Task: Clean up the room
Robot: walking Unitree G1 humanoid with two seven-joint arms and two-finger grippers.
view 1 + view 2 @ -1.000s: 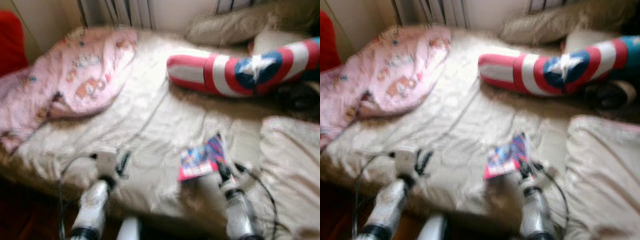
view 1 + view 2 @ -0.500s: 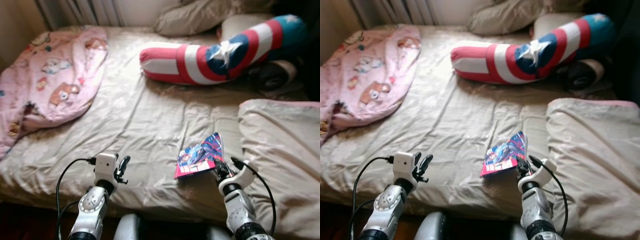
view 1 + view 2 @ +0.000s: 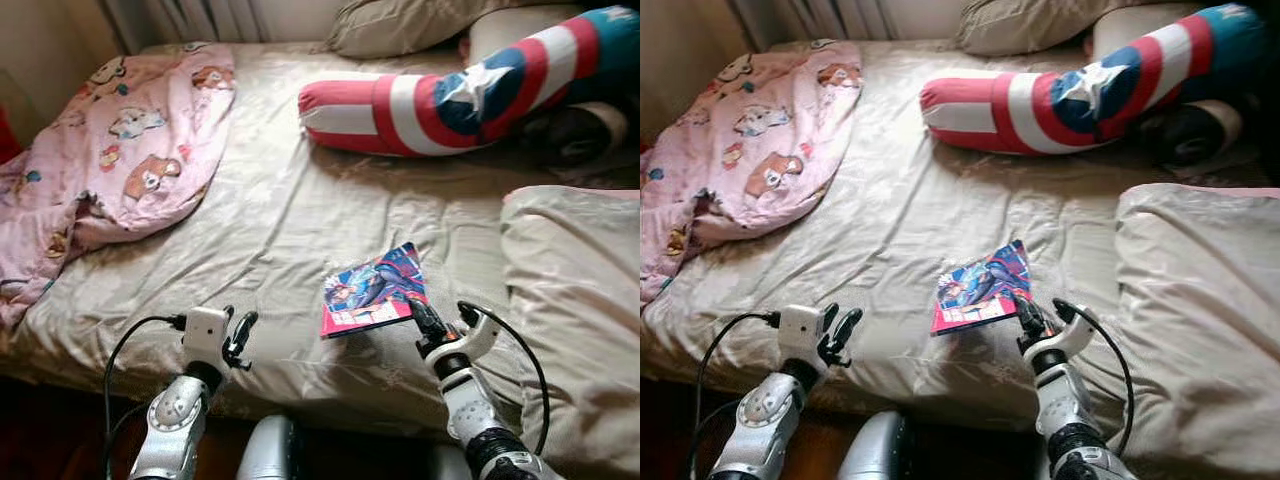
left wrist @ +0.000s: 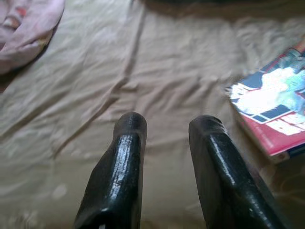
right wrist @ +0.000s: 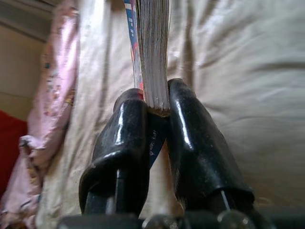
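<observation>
The bed (image 3: 300, 220) is still cluttered: a pink blanket (image 3: 110, 150) at upper left, a striped pillow (image 3: 450, 100) at upper right. The comic book (image 3: 372, 290), lower centre, is clamped by the right gripper (image 5: 156, 107); stowing remains. The left gripper (image 4: 167, 126) is held parted, empty

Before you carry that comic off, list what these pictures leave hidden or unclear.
- Comic title: too small to read in the eye views.
- Comic's far end: cut off by the right wrist view's edge, past the right pincer clamped on it.
- Dark object behind the striped pillow: shadowed and part hidden by it.
- Pink blanket: runs off the eye views' left edge.
- Left pincer is open, holding nothing.
</observation>
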